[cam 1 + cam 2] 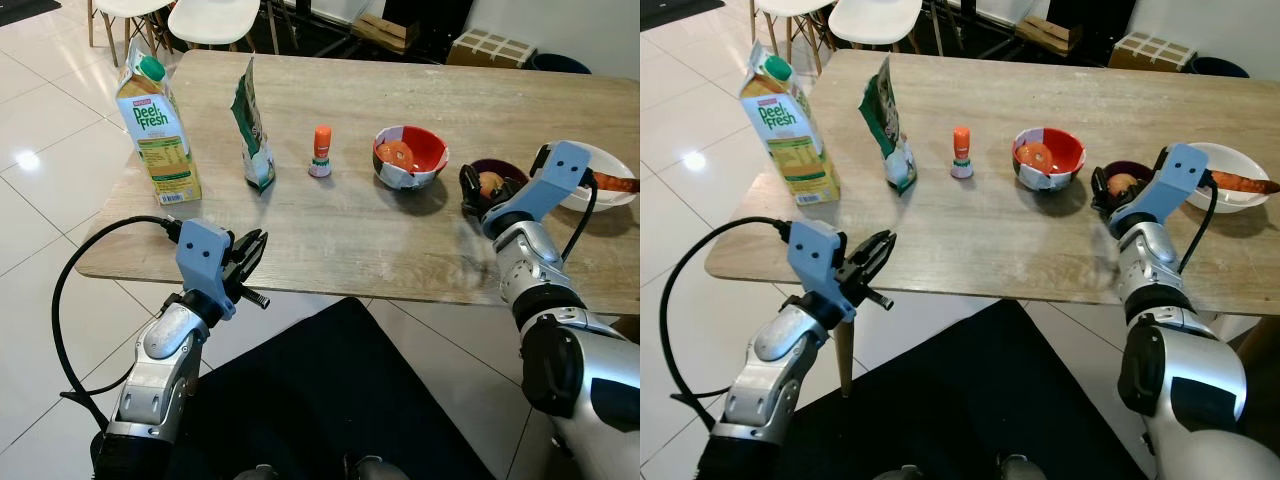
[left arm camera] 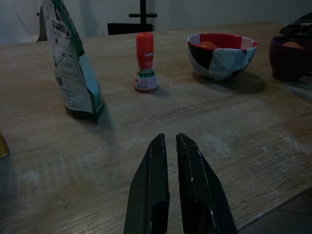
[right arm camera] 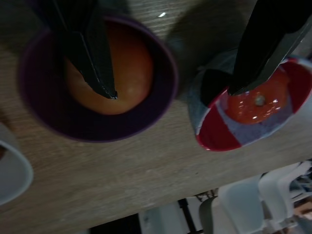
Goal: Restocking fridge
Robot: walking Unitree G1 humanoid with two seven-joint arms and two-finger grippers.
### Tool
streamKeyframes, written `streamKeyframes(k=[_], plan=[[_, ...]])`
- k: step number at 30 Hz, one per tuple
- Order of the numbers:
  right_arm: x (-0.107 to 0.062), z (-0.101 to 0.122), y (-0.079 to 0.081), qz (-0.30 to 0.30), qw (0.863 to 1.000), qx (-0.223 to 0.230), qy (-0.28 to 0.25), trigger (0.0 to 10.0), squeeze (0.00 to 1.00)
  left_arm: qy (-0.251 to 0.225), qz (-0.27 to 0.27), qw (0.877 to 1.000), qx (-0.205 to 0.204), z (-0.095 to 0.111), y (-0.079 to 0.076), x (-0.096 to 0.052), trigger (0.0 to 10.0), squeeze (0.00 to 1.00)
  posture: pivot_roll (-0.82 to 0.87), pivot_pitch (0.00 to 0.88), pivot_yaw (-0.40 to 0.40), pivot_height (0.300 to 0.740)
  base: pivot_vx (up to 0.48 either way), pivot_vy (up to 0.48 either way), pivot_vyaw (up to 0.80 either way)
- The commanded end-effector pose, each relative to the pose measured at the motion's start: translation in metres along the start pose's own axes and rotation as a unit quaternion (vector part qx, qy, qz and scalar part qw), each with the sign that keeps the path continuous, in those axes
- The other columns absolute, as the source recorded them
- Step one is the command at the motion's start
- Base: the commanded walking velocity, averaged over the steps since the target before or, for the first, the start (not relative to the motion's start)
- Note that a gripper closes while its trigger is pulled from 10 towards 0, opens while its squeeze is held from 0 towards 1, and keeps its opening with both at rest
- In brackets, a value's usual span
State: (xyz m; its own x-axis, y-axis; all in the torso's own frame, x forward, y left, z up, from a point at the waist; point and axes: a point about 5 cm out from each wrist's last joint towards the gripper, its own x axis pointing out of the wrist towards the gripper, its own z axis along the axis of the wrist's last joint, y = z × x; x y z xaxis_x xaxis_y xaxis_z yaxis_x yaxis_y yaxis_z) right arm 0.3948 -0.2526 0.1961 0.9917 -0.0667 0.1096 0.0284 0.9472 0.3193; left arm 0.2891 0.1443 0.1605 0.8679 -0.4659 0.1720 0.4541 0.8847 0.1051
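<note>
Right wrist view is showing the right gripper (image 3: 170, 90) spread wide, one finger (image 3: 92, 58) dipping over the orange fruit (image 3: 129, 73) in the purple bowl (image 3: 161, 105). Left wrist view is showing the left gripper (image 2: 168, 141) nearly clenched, holding nothing, at the table's (image 1: 330, 230) near edge.

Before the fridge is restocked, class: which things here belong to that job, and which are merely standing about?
For the fridge:
yellow-green juice carton
green foil pouch
small orange-capped bottle
red-and-white bowl of fruit
dark purple bowl holding an orange fruit
white bowl with a carrot

Standing about:
white chairs
cardboard box
</note>
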Motion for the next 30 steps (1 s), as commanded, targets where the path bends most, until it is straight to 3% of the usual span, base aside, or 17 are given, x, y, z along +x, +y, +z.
streamKeyframes(k=[1,4,14,15,16,18,23,28,30], plan=[[-0.001,0.000,-0.005,-0.003,1.000,0.012,0.008,10.0,0.00,0.006,-0.002,1.000,-0.004,-0.001,-0.001,-0.003,10.0,0.00,0.02,0.186,-0.024,0.740,0.000,0.000,0.00],[0.003,0.022,-0.005,0.028,0.999,0.024,-0.027,10.0,0.00,0.005,-0.007,1.000,-0.005,-0.001,-0.002,-0.003,10.0,0.00,0.01,0.175,-0.013,0.740,0.000,0.000,0.00],[0.006,0.057,-0.005,0.055,0.994,0.010,-0.097,10.0,0.00,0.001,-0.018,1.000,-0.003,0.001,-0.003,0.002,10.0,0.00,-0.01,0.158,-0.006,0.740,0.000,0.000,0.00],[0.005,0.060,-0.005,0.055,0.993,0.001,-0.104,10.0,0.00,0.000,-0.018,1.000,-0.003,0.001,-0.003,0.003,10.0,0.00,-0.01,0.158,-0.006,0.740,0.000,0.000,0.00],[0.003,0.058,-0.006,0.060,0.992,-0.051,-0.102,10.0,0.00,0.000,-0.019,1.000,-0.003,0.001,-0.004,0.003,10.0,0.00,-0.01,0.154,-0.009,0.740,0.000,0.000,0.00],[-0.001,0.048,-0.008,0.076,0.988,-0.103,-0.086,10.0,0.00,0.000,-0.023,1.000,-0.004,0.000,-0.006,0.003,10.0,0.00,-0.01,0.153,-0.009,0.740,0.000,0.000,0.00],[-0.009,0.034,-0.020,0.096,0.987,-0.115,-0.051,10.0,0.00,0.005,-0.036,0.999,-0.006,-0.002,-0.009,0.001,10.0,0.00,-0.01,0.151,-0.014,0.740,0.000,0.000,0.00],[-0.019,0.027,-0.037,0.097,0.973,-0.210,-0.007,10.0,0.00,-0.003,-0.053,0.998,-0.015,0.000,-0.012,-0.004,10.0,0.00,-0.01,0.152,-0.014,0.740,0.000,0.000,0.00],[-0.024,0.032,-0.050,0.066,0.976,-0.208,-0.014,10.0,0.00,-0.034,-0.091,0.995,-0.031,0.009,-0.020,-0.006,10.0,0.00,-0.02,0.152,-0.010,0.740,0.000,0.000,0.00]])
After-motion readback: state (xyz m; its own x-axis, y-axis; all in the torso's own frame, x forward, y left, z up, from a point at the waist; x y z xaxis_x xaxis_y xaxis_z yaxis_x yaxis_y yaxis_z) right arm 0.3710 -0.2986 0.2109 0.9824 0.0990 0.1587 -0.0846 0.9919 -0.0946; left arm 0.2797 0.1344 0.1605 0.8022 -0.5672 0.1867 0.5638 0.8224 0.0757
